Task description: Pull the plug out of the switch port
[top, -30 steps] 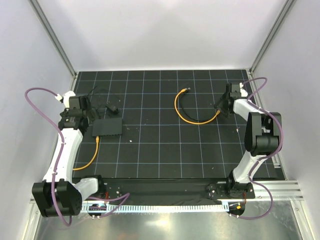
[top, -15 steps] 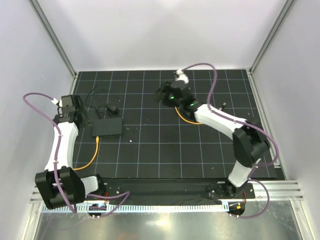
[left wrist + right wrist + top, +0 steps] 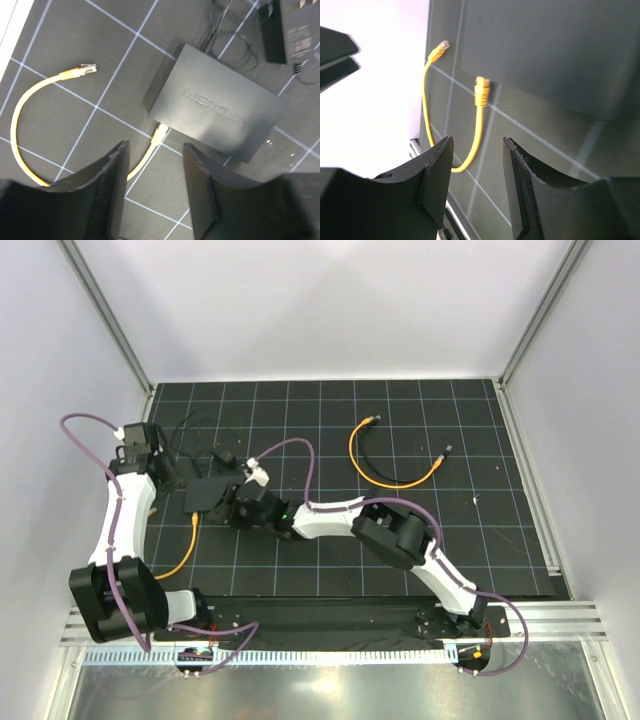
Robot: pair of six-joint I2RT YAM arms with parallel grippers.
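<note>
Power adapter (image 3: 224, 454) at switch's (image 3: 215, 117) 12 o'clock; spare cable (image 3: 395, 468) at 3 o'clock; left tool (image 3: 155, 150), right tool (image 3: 477, 145) spread, empty.

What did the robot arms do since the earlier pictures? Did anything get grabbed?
The right arm swung from the far right across to the left; the right pincer now hangs open by the switch. The loose orange cable stayed at the back. Nothing was grabbed. The left pincer stayed open near the switch, and the yellow plug is still in its port.
</note>
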